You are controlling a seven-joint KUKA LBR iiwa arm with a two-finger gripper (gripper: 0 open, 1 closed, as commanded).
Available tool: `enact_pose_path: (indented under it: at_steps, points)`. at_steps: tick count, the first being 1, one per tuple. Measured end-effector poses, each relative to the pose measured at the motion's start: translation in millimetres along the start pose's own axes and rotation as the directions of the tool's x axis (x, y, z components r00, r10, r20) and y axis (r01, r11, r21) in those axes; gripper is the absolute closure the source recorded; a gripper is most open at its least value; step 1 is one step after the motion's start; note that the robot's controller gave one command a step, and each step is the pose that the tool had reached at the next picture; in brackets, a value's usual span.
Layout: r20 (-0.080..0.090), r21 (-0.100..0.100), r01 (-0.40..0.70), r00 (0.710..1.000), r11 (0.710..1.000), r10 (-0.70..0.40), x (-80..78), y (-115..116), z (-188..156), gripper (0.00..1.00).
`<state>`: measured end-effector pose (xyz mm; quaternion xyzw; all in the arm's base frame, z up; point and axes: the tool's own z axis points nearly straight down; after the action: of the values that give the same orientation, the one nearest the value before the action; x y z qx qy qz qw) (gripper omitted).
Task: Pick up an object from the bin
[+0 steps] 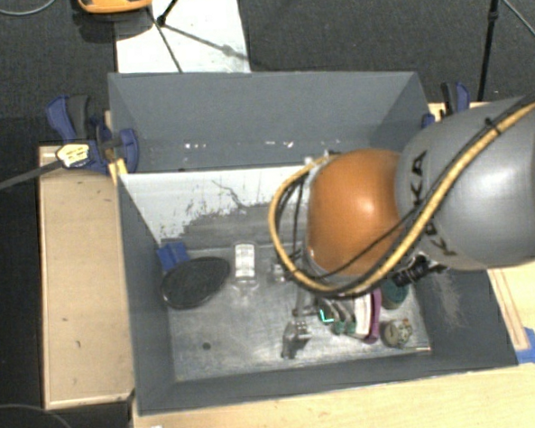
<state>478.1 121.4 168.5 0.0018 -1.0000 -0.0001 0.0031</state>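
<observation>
arm (483,195) comes in from the right on my feed, and its orange cover (353,208) sits over the middle right of the grey bin (243,115). below the cover the jaws hang low near the bin's front wall, about midway along it, over bare floor. i cannot tell whether the jaws are open or closed, and i see nothing between them. just to their right lies a small heap in which i count at least five things: one teal bit (329,316), one white piece (364,313), one magenta piece (376,315) touching the white one, one round mottled thing (399,332) at the heap's right end, and one dark teal round thing just behind the mottled one. the teal bit lies nearest the jaws. well apart, on the left side of the floor, i count three more: one black oval thing (195,283), one blue piece (172,255) just behind it against the left wall, and one small clear piece (244,260) just beside the oval on its right.
</observation>
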Motion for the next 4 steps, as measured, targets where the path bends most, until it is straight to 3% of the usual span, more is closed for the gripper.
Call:
enact_pose_path:
  at_steps: [1,2,3,4]
  points:
    - [0.010,-0.003,-0.127,0.992,0.992,0.127,-59.0,22.7,25.7,0.00]
    - [0.019,-0.004,-0.050,0.999,0.999,0.050,-106.4,21.5,97.1,0.00]
    - [0.023,-0.007,-0.053,0.998,0.999,0.053,-107.0,23.1,90.9,1.00]
    - [0.018,-0.003,0.036,0.999,0.999,-0.036,-97.0,55.3,-79.4,1.00]
